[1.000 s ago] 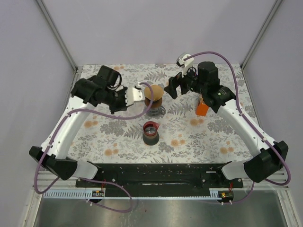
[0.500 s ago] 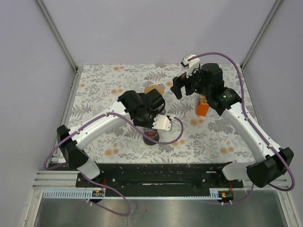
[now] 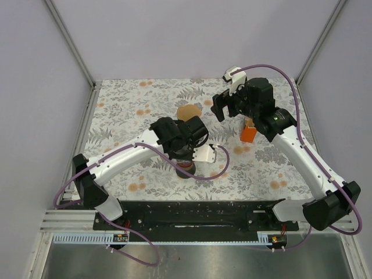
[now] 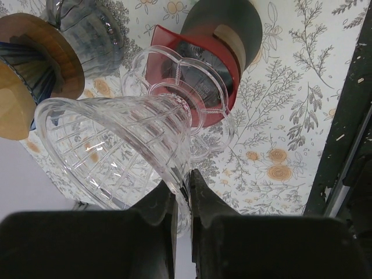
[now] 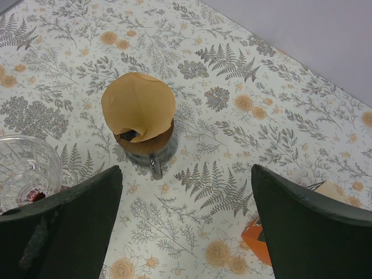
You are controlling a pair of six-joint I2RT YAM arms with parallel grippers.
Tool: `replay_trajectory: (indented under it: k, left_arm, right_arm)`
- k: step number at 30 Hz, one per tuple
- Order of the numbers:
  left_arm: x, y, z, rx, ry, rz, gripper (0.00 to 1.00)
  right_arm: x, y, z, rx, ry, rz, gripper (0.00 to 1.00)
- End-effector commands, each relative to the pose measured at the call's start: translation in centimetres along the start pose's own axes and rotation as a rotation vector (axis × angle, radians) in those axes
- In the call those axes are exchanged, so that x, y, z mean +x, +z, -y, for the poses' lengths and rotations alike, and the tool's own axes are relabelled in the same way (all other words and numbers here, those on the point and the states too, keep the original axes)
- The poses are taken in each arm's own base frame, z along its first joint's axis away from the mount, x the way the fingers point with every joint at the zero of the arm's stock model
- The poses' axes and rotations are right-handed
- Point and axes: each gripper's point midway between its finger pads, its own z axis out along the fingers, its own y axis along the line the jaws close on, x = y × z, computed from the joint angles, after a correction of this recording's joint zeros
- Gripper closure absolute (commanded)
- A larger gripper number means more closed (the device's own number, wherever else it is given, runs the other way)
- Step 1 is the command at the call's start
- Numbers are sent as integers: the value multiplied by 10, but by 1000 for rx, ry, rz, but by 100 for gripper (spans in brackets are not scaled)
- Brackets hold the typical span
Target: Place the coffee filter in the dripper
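Left hand moved dripper over server | filter, orange box beyond

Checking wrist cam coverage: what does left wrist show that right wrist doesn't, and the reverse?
Only left wrist: the left gripper pinching the glass dripper by its rim, right at the red-collared cup, plus the black base rail.
Only right wrist: a clear look down on the brown paper filter sitting on its stand, apart from the dripper; an orange box; the right gripper, open and holding nothing.
Both: the glass dripper and the floral table.
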Motion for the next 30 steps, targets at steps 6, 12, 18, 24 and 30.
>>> replay_trajectory:
  k: [6, 12, 18, 24, 30]
  left_arm:
    - [-16, 1, 16, -13, -29, 46, 100]
    - [-10, 12, 23, -8, -14, 9, 100]
    - [-18, 11, 25, -10, -21, 27, 78]
    - [-17, 6, 31, 13, -16, 28, 51]
    - [-31, -33, 12, -41, -46, 103, 34]
  right_arm:
    - [-9, -6, 2, 4, -5, 29, 1]
    - [-10, -8, -1, -8, -3, 35, 1]
    - [-10, -6, 0, -8, -3, 32, 1]
    - [-9, -5, -1, -10, -5, 27, 1]
    - [-6, 1, 2, 0, 14, 14, 0]
